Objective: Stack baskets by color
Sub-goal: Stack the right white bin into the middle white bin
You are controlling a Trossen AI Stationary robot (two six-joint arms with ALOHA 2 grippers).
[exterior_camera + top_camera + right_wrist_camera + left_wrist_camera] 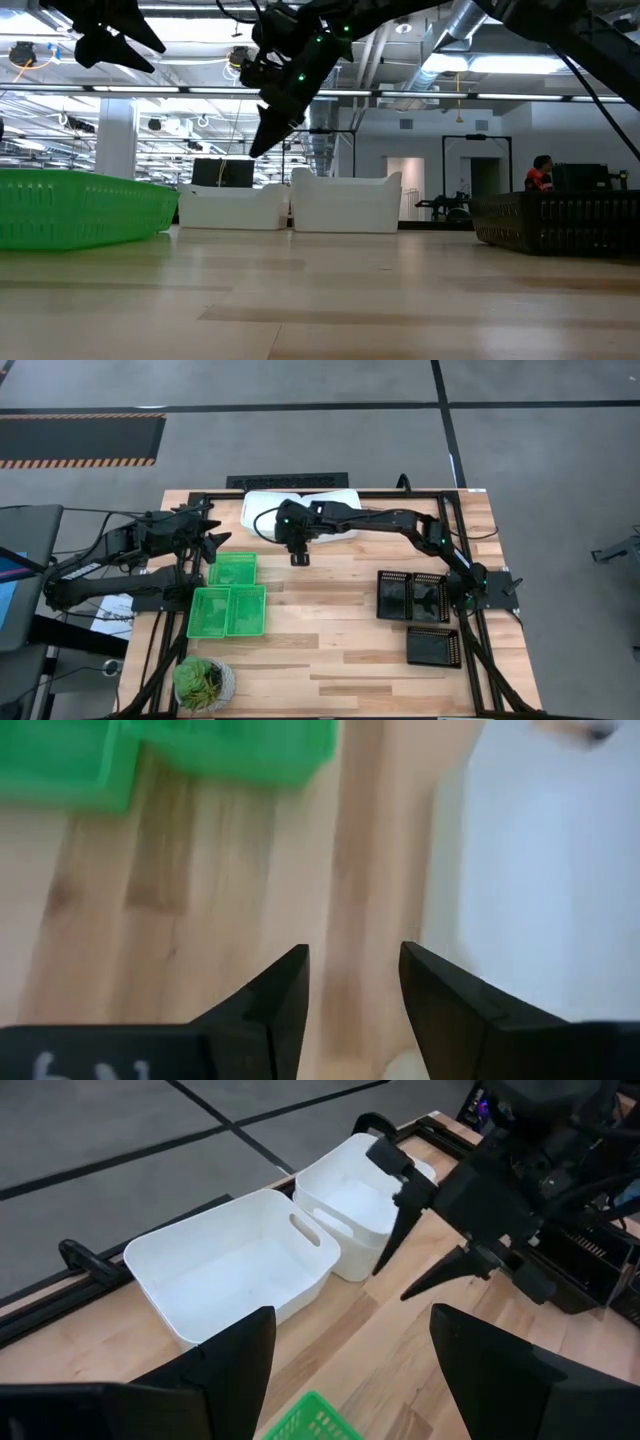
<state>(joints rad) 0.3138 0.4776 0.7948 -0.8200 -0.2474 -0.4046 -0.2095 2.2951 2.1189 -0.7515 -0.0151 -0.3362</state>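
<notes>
High view shows the right claw (298, 558) open and empty above bare tabletop (340, 630), just beside the white baskets (300, 503) at the far edge. Descending off-centre, a finger could strike a rim and shove them off.

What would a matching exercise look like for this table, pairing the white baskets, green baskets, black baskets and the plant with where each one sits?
Things:
1. white baskets
2. green baskets
3. black baskets
4. plant

Places, seen from above:
A. right side of the table
B. near left corner
C. far edge, middle
D. left of centre

Pairs: 1-C, 2-D, 3-A, 4-B
</notes>
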